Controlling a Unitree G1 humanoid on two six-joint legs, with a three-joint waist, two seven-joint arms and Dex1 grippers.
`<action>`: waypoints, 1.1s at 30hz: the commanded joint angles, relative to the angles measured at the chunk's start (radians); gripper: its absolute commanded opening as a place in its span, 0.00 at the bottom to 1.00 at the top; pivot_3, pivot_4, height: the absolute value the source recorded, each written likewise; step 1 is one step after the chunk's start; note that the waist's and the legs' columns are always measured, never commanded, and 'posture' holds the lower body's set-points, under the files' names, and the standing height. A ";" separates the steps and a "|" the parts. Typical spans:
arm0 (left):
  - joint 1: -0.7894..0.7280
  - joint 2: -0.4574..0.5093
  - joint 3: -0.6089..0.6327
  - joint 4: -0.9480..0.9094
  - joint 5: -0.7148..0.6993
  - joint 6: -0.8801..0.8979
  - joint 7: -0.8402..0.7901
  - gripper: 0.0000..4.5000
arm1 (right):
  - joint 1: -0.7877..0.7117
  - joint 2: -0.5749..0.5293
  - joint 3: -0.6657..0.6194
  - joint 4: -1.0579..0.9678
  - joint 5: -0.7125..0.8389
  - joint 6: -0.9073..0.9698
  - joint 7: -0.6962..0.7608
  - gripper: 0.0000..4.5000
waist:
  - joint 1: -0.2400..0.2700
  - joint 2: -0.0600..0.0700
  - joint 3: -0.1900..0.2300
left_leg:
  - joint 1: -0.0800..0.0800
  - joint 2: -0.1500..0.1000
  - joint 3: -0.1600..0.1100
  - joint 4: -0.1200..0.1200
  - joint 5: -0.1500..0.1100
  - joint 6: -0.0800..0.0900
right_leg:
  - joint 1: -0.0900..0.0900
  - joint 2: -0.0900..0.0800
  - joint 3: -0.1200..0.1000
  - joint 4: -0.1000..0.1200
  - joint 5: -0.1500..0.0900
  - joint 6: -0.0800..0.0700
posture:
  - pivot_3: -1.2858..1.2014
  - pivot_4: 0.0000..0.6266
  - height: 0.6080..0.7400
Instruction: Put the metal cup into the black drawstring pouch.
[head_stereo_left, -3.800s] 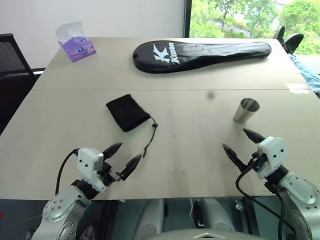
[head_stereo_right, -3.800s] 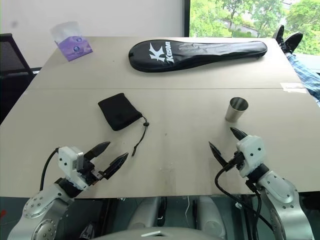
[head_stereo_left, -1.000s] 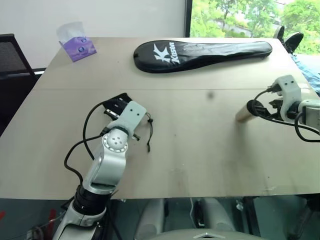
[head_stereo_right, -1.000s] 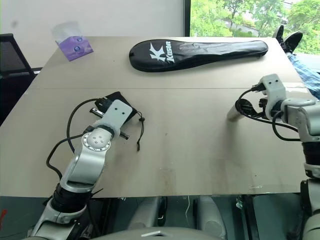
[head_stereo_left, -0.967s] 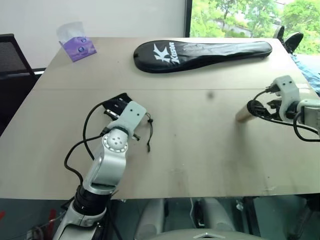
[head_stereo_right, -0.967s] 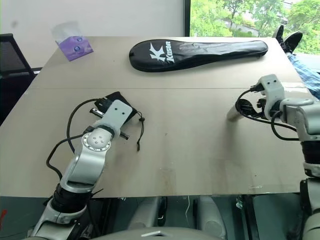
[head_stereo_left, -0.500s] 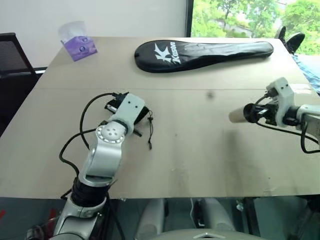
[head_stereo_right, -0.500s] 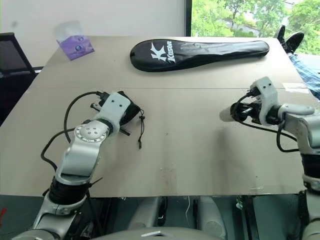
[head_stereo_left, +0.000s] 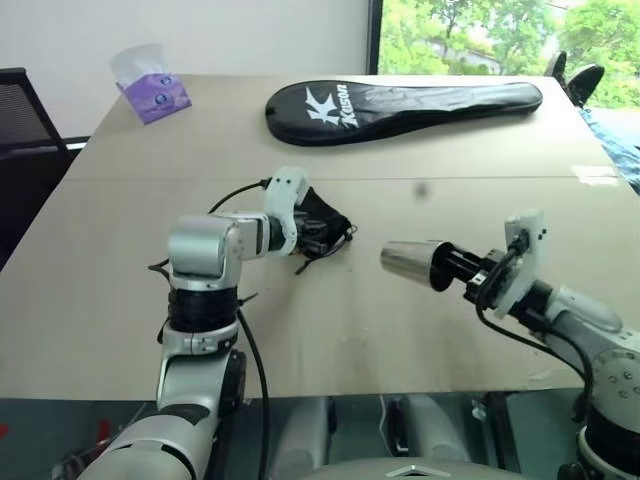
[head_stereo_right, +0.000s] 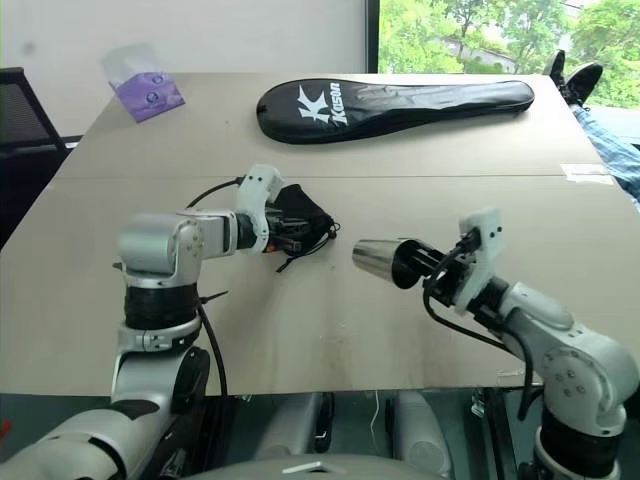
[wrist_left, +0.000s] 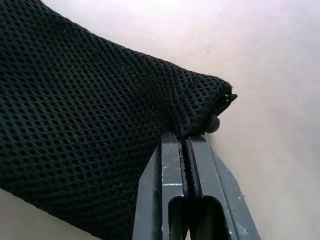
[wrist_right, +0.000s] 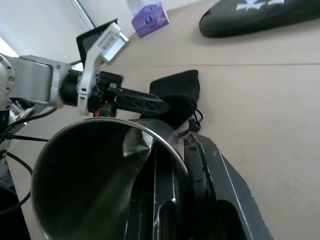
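Fingers first: my right gripper (head_stereo_left: 448, 268) is squeezed shut on the metal cup (head_stereo_left: 408, 259), with one finger (wrist_right: 162, 200) inside the cup and the other outside, pinching its wall. I hold the cup up off the table (head_stereo_left: 400, 330), lying on its side. In my head views its long way runs across, side to side, and its narrow closed bottom points toward the bag. Its open mouth faces back at my right wrist.

My left gripper (head_stereo_right: 296, 227) is pressed tight together, and it is pinching the black drawstring pouch (head_stereo_left: 322, 218) by a bunched bit of its mesh edge (wrist_left: 200, 107). The pouch hangs from that pinch, and I cannot tell if it still touches the wood. Its thin cord (head_stereo_left: 310, 262) dangles below.

The pouch sits near the cup, off toward my left side, with a small gap between them. I cannot see an open mouth on the pouch. I think the bag must be opened before the cup can go in.
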 joint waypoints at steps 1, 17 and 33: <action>-0.023 0.023 0.012 0.060 -0.071 -0.009 -0.036 0.00 | 0.001 0.033 0.119 0.025 -0.092 -0.166 0.026 0.03 | 0.000 0.000 0.000 | 0.000 0.000 0.000 0.000 0.000 0.000 | 0.000 0.000 0.000 0.000 0.000 0.000 | 0.52 0.24 1.00; -0.130 0.074 0.069 0.233 -0.277 0.105 -0.077 0.00 | -0.174 0.299 0.341 0.761 -0.398 -0.814 0.197 0.03 | 0.002 0.000 0.000 | 0.000 0.000 -0.001 -0.001 0.003 -0.005 | 0.000 0.000 -0.001 0.000 0.000 0.000 | 0.52 0.24 1.00; 0.006 0.087 0.102 0.011 -0.384 0.112 0.065 0.00 | -0.322 0.266 0.526 1.274 -0.913 -1.217 0.046 0.03 | -0.021 -0.004 -0.003 | 0.021 0.001 0.000 -0.007 0.002 -0.005 | 0.015 -0.003 0.002 0.000 0.000 -0.001 | 0.52 0.24 1.00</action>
